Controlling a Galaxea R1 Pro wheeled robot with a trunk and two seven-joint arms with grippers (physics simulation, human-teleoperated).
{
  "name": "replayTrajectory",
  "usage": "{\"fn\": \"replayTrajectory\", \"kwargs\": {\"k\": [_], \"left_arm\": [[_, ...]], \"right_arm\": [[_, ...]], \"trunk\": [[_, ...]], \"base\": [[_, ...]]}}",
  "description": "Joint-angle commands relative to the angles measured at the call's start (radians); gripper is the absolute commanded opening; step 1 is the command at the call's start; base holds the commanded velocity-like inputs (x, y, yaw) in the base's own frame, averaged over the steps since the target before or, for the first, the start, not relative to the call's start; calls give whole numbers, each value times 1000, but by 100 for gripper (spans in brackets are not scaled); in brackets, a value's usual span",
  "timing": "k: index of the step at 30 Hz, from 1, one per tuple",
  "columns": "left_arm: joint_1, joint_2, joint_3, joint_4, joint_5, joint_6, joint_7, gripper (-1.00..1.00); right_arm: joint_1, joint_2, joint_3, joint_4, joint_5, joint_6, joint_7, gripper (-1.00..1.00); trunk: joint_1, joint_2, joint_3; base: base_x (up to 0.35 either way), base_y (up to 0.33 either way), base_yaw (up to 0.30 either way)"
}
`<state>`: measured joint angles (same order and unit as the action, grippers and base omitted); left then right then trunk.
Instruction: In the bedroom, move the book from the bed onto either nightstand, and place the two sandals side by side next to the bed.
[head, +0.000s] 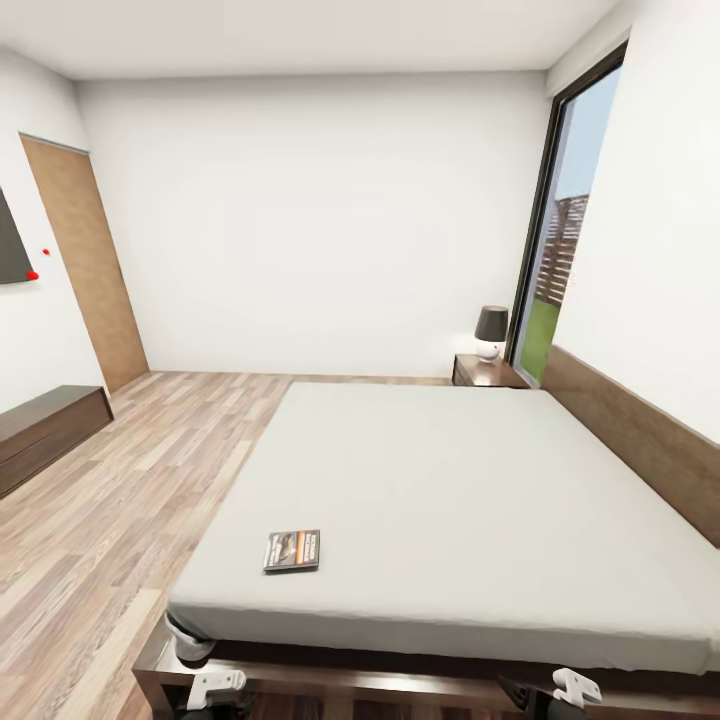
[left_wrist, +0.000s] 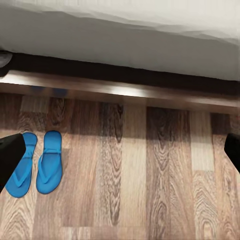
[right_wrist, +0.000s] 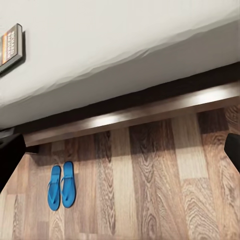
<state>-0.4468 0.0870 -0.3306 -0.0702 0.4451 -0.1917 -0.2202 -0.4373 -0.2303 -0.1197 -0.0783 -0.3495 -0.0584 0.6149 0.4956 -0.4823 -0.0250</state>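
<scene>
The book (head: 291, 550) lies flat on the bed's mattress (head: 470, 500) near its foot-end corner, cover lettering too small to read. From the wrist cams, both blue sandals (right_wrist: 61, 185) sit side by side on the plank floor (left_wrist: 150, 190) beside the bed frame. Left tool (left_wrist: 120, 150) and right tool (right_wrist: 120, 155) are both spread wide, holding nothing. Nightstand (head: 487, 372) with a lamp (head: 490, 332) stands by the window.

The book (head: 292, 550) lies on the bed (head: 480, 480); two sandals (left_wrist: 37, 163) sit side by side on the floor (left_wrist: 150, 170)
</scene>
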Motion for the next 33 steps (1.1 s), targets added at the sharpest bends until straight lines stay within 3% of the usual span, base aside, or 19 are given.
{"fn": "replayTrajectory", "kwargs": {"k": [1, 12, 33], "left_arm": [[-1, 0, -8, 1, 10, -3, -4, 100], [-1, 0, -8, 1, 10, -3, -4, 100], [-1, 0, -8, 1, 10, -3, -4, 100]], "right_arm": [[-1, 0, -8, 2, 6, -3, 5, 100], [-1, -1, -9, 2, 5, -3, 6, 100], [-1, -1, -9, 2, 5, -3, 7, 100]], "trunk": [[-3, 5, 1], [-46, 82, 36], [-46, 82, 36]], "base": [[0, 0, 0], [0, 0, 0], [0, 0, 0]]}}
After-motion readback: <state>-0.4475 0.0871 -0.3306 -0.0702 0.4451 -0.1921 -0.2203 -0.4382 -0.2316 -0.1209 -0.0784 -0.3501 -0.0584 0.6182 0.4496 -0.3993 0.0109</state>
